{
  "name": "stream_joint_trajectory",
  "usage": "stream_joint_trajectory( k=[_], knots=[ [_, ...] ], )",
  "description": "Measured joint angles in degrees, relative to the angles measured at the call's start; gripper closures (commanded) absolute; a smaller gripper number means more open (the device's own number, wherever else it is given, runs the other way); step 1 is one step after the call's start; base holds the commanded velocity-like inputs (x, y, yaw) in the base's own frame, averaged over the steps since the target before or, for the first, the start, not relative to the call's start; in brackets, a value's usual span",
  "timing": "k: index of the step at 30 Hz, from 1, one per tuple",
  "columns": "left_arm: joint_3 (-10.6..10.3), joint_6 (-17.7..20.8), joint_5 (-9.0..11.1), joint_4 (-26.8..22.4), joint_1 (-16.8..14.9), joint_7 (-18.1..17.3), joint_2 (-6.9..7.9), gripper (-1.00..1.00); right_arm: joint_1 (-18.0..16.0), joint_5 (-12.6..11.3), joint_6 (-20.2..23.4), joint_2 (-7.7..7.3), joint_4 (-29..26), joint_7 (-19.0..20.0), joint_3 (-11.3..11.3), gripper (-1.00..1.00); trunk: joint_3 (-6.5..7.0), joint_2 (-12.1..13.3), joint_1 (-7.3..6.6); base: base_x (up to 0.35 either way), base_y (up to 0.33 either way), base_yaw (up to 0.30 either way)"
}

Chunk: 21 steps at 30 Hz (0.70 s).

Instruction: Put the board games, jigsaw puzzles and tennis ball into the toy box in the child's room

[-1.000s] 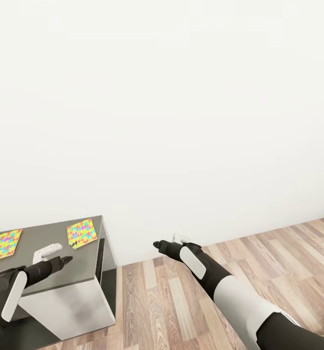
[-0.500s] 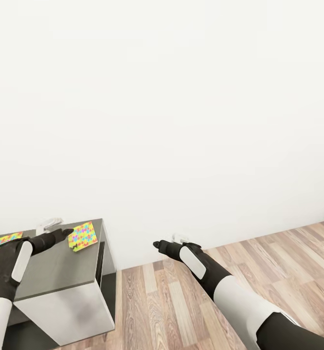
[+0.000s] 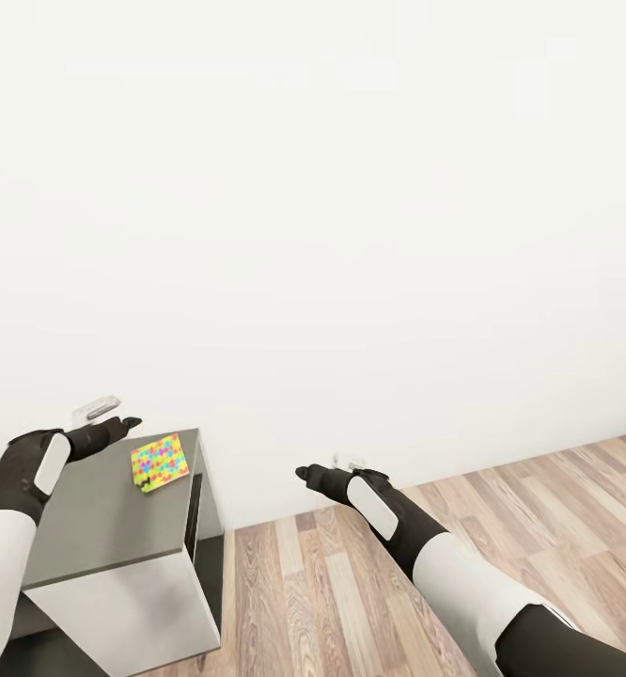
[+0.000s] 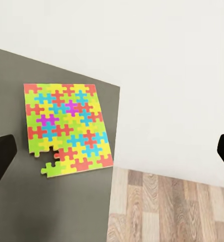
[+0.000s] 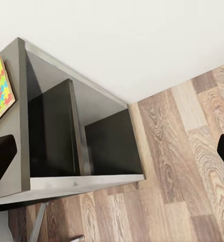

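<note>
Movement over the last second belongs to the left arm: its gripper (image 3: 116, 428) has swung from low over the front of the dark grey worktop (image 3: 97, 527) up and back towards the white wall (image 3: 351, 188), so it now hangs short of the rear edge, just beside the jigsaw puzzle (image 3: 159, 461). In the left wrist view the fingers (image 4: 1, 156) stand wide apart with nothing between them, the puzzle (image 4: 66, 128) lying flat below near the worktop's corner, one loose-looking piece jutting at its near edge. My reading is that the arm is lining up on this puzzle and no grasp is made yet. The right gripper (image 3: 305, 473) hovers over the wood-plank floor (image 3: 501, 508), jaws spread and empty in its wrist view. Room is tight behind, where worktop meets wall; the puzzle sits close to the side edge, beyond which lies open floor
</note>
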Motion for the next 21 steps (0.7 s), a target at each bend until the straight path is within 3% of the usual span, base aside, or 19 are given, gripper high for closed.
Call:
stream_joint_trajectory(
  k=[14,18,21],
  knots=[
    [-0.16,-1.68,-2.11,1.87,-0.66,0.36,-0.17,-1.00,0.00,0.03,0.00,0.00,-0.16,0.00,-0.01,-1.00,0.31,0.00,0.00,0.000,0.000,0.000],
    [-0.18,-1.78,-2.24,2.02,-0.69,1.74,-0.21,-1.00,0.00,0.03,-0.04,0.00,-0.18,0.00,-0.05,-1.00,0.32,0.00,0.00,0.000,0.000,0.000],
    [-0.28,-1.87,-2.27,2.21,-0.70,4.86,-0.41,-1.00,0.00,0.07,-0.04,0.00,-0.19,0.00,-0.07,-1.00,0.32,0.01,0.00,0.000,0.000,0.000]
  ],
)
